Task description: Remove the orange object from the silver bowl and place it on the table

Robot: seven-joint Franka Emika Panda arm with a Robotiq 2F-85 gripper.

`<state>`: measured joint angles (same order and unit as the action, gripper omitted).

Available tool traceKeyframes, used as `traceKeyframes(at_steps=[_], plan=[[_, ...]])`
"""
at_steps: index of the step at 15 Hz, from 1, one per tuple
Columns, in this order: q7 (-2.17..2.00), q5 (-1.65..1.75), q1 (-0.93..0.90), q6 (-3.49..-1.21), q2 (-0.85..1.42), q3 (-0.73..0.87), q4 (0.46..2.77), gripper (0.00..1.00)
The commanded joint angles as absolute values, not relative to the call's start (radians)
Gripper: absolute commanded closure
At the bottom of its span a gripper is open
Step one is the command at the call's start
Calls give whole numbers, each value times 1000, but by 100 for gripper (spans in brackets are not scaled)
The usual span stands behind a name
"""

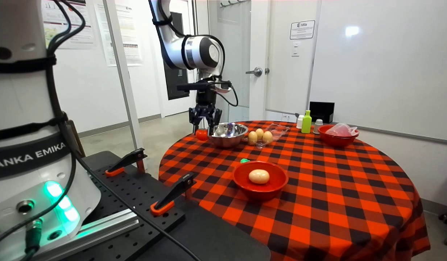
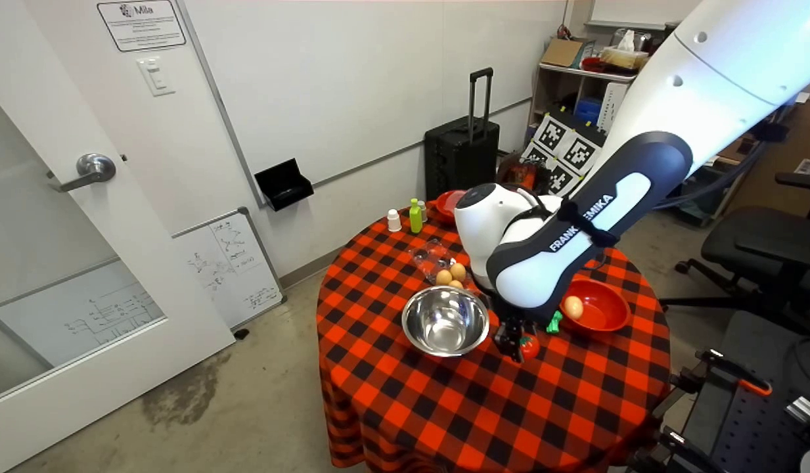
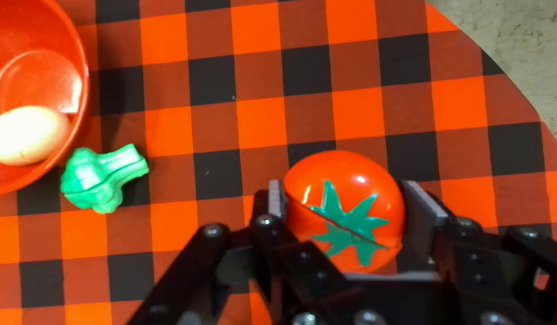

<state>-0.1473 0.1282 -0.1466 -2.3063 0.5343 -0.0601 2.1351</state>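
Observation:
The orange object is a red-orange toy tomato with green leaves, seen in both exterior views [image 1: 201, 135] [image 2: 529, 347] and in the wrist view [image 3: 346, 169]. My gripper [image 3: 344, 201] is shut on it, one pad on each side. The gripper [image 1: 203, 127] holds the tomato above the table, beside the silver bowl and outside its rim. The silver bowl [image 2: 445, 322] is empty inside in an exterior view; it also shows in an exterior view [image 1: 227, 136] and is out of the wrist view. The table [image 3: 260, 122] has a red and black checked cloth.
A red bowl [image 1: 260, 188] with an egg [image 1: 259, 176] stands on the table, with a green toy broccoli [image 3: 102, 178] beside it. Several eggs [image 1: 259, 136] and a clear plastic carton [image 2: 431, 255] lie near the silver bowl. A green bottle [image 1: 306, 122] and another red bowl [image 1: 337, 140] stand farther off.

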Motion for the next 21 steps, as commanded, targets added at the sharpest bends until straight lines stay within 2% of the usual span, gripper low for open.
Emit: traceKeyframes(at_steps=[1,9,12,13,15,17,21], plan=[[-81,69,-118,-2336,632,-76,2095,62],[-21,15,-82,-2360,816,-85,1972,62],[-22,8,-78,-2345,829,-85,1944,54],[-23,5,-77,-2347,831,-86,1940,44],[-31,1,-78,-2345,829,-85,1938,11],[-39,1,-82,-2346,824,-82,1945,1],[-58,5,-93,-2352,791,-77,1981,0]])
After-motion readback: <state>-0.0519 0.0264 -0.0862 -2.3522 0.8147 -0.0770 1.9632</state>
